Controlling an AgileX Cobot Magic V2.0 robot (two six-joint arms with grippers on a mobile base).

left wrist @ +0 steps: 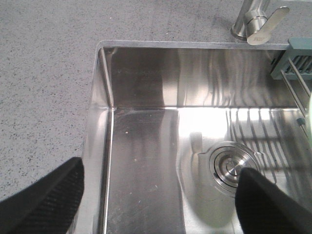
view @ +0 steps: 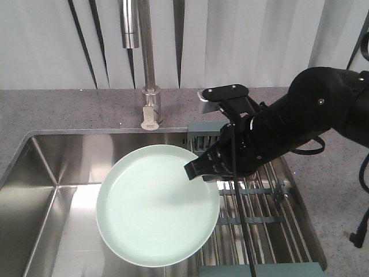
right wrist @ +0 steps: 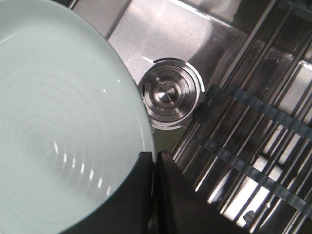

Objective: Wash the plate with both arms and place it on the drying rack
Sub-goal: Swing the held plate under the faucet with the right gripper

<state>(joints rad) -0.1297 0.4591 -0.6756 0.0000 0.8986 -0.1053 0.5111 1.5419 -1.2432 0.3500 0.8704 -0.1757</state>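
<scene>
- A grey speckled worktop (view: 69,109) is lying around the steel sink (view: 34,190).
- My right end effector (view: 202,168) is pinching the plate (view: 155,213) by its rim over the sink, beside the drying rack (view: 259,202).
- My left end effector (left wrist: 161,170) is hanging spread wide, gripping nothing.
- The tap (view: 149,63) is getting cut off on top.

Front view overlooks the sink (view: 40,190); both wrist views share its drain (left wrist: 229,165).

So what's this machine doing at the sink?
The right arm's tool is clamped on the rim of a pale green plate, holding it over the steel sink, beside the drying rack. The left tool hangs open and empty over the sink as well. No water shows at the tap.
</scene>
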